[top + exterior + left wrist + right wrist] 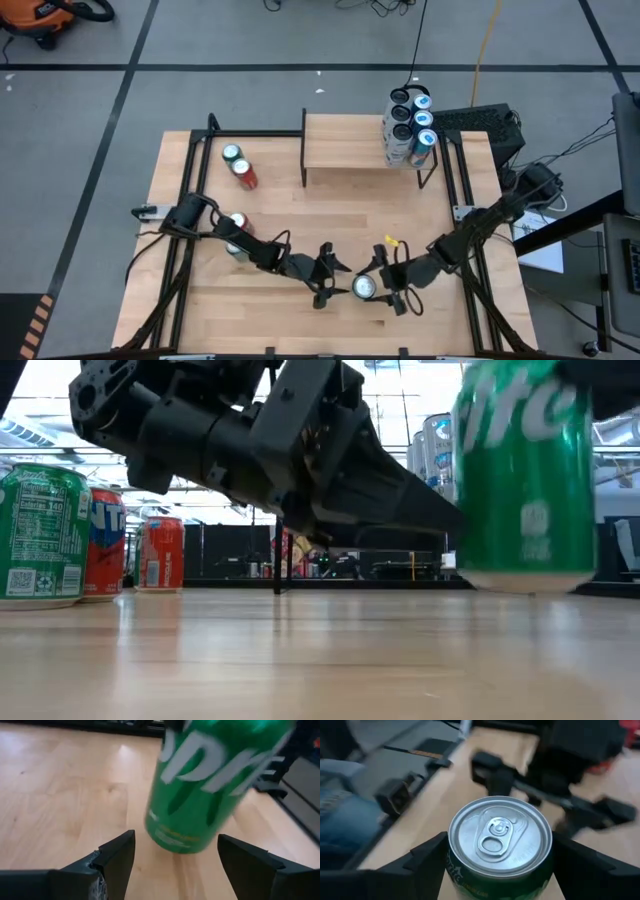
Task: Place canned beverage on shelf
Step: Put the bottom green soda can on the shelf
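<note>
- R hand (495,865) grips green can (365,288) upright, sealed, near desk (300,220) front edge, just off the wood.
- L hand (175,857) open, fingers apart, just beside that can.
- Shelf (345,140) at desk back; can cluster (410,125) at its right end.
- 4 more cans at desk left.

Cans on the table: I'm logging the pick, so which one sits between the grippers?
The green can at the front edge, between the left gripper and right gripper; the others stand at the table's left or on the shelf.
</note>
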You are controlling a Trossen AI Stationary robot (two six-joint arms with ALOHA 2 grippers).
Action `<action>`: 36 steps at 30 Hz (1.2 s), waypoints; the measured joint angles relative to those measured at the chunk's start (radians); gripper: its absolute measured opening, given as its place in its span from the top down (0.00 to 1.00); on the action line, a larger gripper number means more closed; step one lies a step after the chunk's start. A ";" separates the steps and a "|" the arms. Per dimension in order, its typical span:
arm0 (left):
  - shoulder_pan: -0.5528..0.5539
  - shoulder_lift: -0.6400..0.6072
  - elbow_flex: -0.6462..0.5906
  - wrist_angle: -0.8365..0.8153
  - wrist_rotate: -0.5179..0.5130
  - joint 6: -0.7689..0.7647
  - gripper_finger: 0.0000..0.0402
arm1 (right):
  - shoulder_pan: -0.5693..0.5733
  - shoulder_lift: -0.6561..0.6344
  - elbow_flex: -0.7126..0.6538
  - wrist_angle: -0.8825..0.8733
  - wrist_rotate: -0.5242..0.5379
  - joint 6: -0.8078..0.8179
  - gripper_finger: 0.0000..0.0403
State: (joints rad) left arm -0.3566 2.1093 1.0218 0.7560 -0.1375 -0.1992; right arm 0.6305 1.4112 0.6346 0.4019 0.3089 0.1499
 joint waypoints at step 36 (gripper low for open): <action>0.055 0.000 0.092 0.035 0.271 0.131 0.23 | -0.222 -0.013 0.028 0.071 -0.506 -0.218 0.28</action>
State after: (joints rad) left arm -0.3016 2.1094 1.1141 0.7913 0.1334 -0.0685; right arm 0.4080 1.3983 0.6628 0.4731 -0.1973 -0.0684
